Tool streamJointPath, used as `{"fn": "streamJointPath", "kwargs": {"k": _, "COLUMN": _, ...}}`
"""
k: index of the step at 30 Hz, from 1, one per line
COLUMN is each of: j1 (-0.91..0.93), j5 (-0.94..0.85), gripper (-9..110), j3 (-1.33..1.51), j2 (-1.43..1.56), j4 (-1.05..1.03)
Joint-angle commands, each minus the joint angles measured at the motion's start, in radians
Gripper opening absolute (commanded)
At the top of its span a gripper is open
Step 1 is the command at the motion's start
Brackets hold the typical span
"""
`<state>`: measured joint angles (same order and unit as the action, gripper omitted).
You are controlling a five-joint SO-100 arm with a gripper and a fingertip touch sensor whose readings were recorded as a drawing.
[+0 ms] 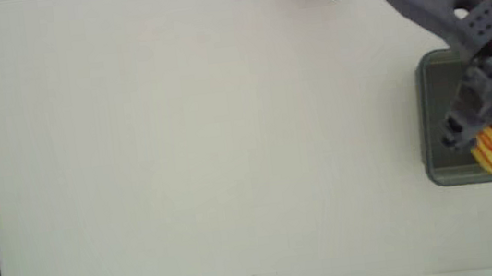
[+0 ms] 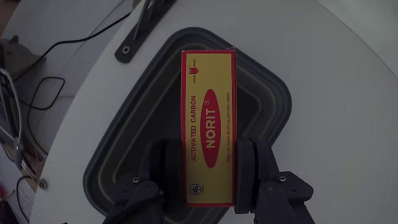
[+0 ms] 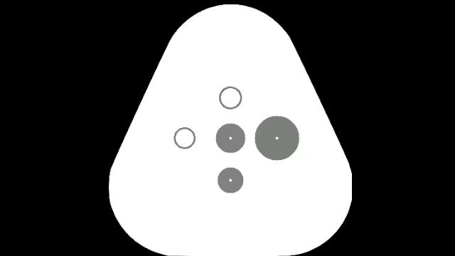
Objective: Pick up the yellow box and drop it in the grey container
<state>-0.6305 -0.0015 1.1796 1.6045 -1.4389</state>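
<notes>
Bright, even light washes the white table (image 1: 209,142) almost featureless in the fixed view, with hardly a shadow and a soft, low-resolution look; the arm (image 1: 455,12) at the top right is slightly blurred. The wrist view is sharper (print on the yellow box (image 2: 208,124) reads clearly), though its fisheye lens bends the table edge, and the corners darken.
</notes>
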Motion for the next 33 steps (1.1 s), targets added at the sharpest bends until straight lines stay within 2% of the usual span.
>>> {"fn": "streamJointPath", "kwargs": {"k": 1, "j1": -0.022, "j5": 0.002, "gripper": 40, "j3": -0.029, "j2": 0.020, "j4": 0.013}}
{"fn": "streamJointPath", "kwargs": {"k": 18, "j1": -0.022, "j5": 0.002, "gripper": 40, "j3": -0.029, "j2": 0.020, "j4": 0.013}}
{"fn": "streamJointPath", "kwargs": {"k": 19, "j1": -0.022, "j5": 0.002, "gripper": 110, "j3": -0.029, "j2": 0.020, "j4": 0.013}}
{"fn": "streamJointPath", "kwargs": {"k": 33, "j1": -0.022, "j5": 0.002, "gripper": 110, "j3": -0.029, "j2": 0.020, "j4": 0.013}}
